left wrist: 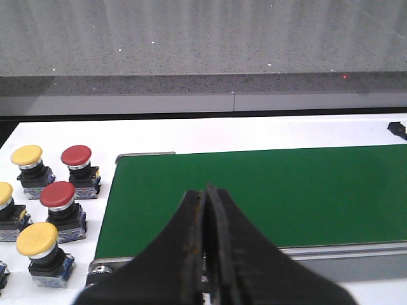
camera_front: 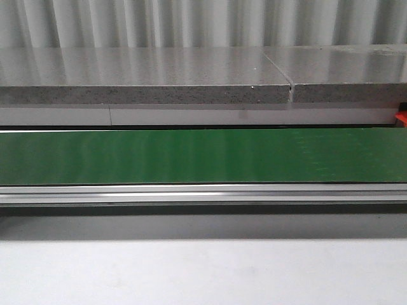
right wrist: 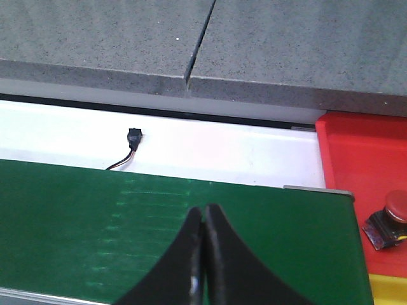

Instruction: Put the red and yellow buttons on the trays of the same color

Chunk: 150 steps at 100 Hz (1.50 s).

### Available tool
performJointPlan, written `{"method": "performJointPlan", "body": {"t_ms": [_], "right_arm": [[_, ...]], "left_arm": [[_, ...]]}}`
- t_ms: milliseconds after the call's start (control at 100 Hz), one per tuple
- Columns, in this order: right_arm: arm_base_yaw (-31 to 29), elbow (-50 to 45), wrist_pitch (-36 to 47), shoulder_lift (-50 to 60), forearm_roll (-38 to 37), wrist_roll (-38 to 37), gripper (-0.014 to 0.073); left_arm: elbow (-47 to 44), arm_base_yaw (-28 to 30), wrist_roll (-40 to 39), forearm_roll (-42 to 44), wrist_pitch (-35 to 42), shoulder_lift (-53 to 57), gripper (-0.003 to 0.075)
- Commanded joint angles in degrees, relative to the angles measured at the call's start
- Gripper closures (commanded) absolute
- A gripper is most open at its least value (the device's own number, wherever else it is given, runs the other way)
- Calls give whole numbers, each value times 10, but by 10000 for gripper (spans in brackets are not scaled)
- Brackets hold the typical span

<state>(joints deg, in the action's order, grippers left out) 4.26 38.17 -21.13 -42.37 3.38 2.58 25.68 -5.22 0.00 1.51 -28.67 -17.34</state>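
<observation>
**Six buttons waiting, both grippers closed and empty**

Six loose buttons show in the left wrist view, grouped on the white table just beside the end of the green conveyor belt (left wrist: pixel 267 194): a yellow button (left wrist: pixel 27 154) and a red button (left wrist: pixel 76 154) at the far row, a second red button (left wrist: pixel 57 194) nearer, another yellow button (left wrist: pixel 37 238) nearest, a third yellow one cut off at the picture's edge, and one more showing only a bit of its black base there. One red button (right wrist: pixel 397 210) already sits on the red tray (right wrist: pixel 362 152), with a strip of yellow tray (right wrist: pixel 389 291) next to it.

The left gripper (left wrist: pixel 205 254) hangs over the belt with its fingers pressed together, holding nothing; the right gripper (right wrist: pixel 203 254) is likewise closed and empty.

Each button looks like rigid plastic: a smooth domed cap on a blocky black base (probably light, and top-heavy enough to tip). The cap may slip, so gripping across the squarer base or the neck below the cap seems safer.
</observation>
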Motion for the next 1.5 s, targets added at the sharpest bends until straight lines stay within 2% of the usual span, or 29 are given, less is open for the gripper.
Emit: {"method": "performJointPlan", "body": {"t_ms": [0, 530, 620, 670, 740, 860, 910, 980, 1080, 1130, 1210, 1370, 1490], "right_arm": [[1, 14, 32, 3, -3, 7, 662], [1, 14, 25, 3, -3, 7, 662], [1, 14, 25, 3, -3, 7, 662], [1, 14, 25, 3, -3, 7, 662], [1, 14, 25, 3, -3, 7, 662], [1, 14, 25, 3, -3, 7, 662], [1, 14, 25, 3, -3, 7, 662], [1, 14, 25, 3, -3, 7, 662], [1, 14, 25, 3, -3, 7, 662], [1, 14, 25, 3, -3, 7, 662], [1, 14, 25, 3, -3, 7, 662], [1, 14, 25, 3, -3, 7, 662], [1, 14, 25, 3, -3, 7, 662]], "left_arm": [[15, -5, -5, -1, 41, -4, 741], [15, -5, -5, -1, 40, -4, 741], [15, -5, -5, -1, 37, -4, 718], [15, -5, -5, -1, 35, -4, 666], [15, -5, -5, -1, 32, -4, 546], [15, -5, -5, -1, 27, -4, 241], [15, -5, -5, -1, 27, -4, 152], [15, -5, -5, -1, 27, -4, 88], [15, -5, -7, -1, 28, -4, 84], [15, -5, -27, -1, 28, -4, 84], [15, 3, -103, 17, 27, -11, 84], [22, 42, -308, 159, 22, -64, 84], [44, 84, -367, 201, 22, -128, 84]]}}
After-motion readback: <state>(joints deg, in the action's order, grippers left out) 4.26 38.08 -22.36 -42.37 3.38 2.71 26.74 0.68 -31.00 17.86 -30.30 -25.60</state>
